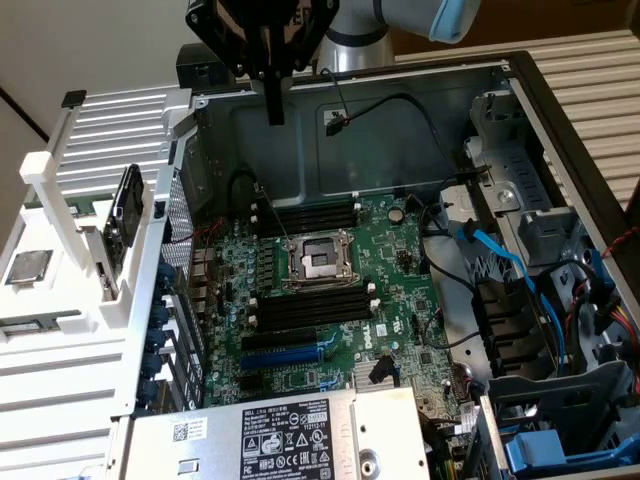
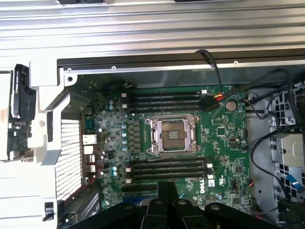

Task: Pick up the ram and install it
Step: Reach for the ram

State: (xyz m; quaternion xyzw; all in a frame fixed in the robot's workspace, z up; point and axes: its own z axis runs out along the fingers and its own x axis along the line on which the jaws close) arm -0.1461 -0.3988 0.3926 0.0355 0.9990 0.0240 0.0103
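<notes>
The end effector [image 1: 274, 110] hangs closed and empty above the open computer case [image 1: 400, 120], high over the motherboard; in the wrist view its black fingertips [image 2: 167, 187] are pressed together. The ram [image 1: 123, 215] stands on edge in a white rack [image 1: 60, 330] outside the case, to the exterior view's left of the socket and well apart from the end effector. In the wrist view it appears as a dark stick [image 2: 21, 90] with a green edge. Long black memory slots [image 1: 305, 215] lie on the far side of the socket, and another bank [image 1: 310, 305] on its near side. A white "DELL" logo [image 2: 202, 187] is printed on the green motherboard [image 1: 400, 250], past the near bank from the socket. Nearer still, the power supply's black label [image 1: 290, 435] begins with "DELL"; its fine print is too small to read.
</notes>
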